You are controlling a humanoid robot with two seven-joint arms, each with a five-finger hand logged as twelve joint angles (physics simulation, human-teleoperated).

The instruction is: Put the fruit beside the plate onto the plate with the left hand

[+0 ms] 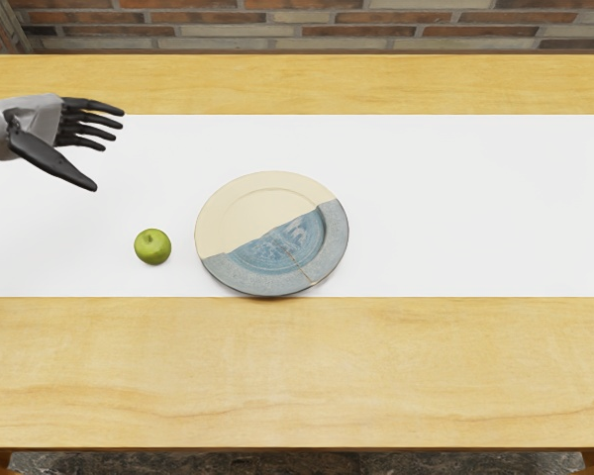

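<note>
Above and left of the green apple (152, 246) and plate (271, 234), we see our left hand (64, 134) hovering, fingers spread, holding nothing.

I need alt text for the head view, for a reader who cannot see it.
A green apple lies on a white table runner, just left of a cream-and-blue plate. The robot's left hand shows at the upper left, fingers spread, holding nothing.
</note>
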